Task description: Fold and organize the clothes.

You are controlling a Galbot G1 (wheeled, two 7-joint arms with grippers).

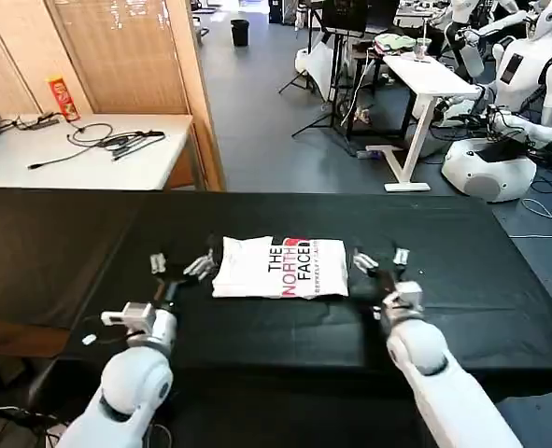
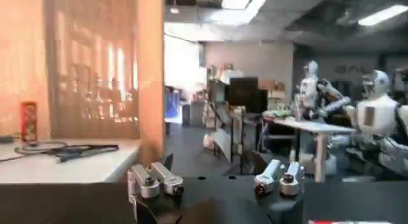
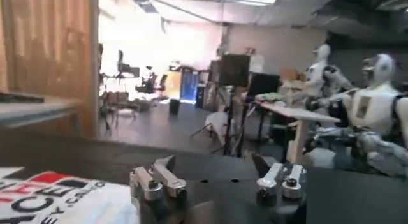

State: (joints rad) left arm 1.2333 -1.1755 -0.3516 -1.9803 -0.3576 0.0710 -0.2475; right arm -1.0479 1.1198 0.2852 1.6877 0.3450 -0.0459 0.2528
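The black worktop [image 1: 500, 280] is bare around both grippers, and nothing stands between them and the shirt [image 1: 280, 268]. The left gripper [image 1: 180, 264] is held high to the left of the cloth, jaws spread wide and empty. The right gripper [image 1: 379, 259] is likewise wide and empty. The folded shirt lies flat between the two sets of jaws, just beside each, print upward. Beyond, a grey desk [image 1: 79, 159] with cables is seen.
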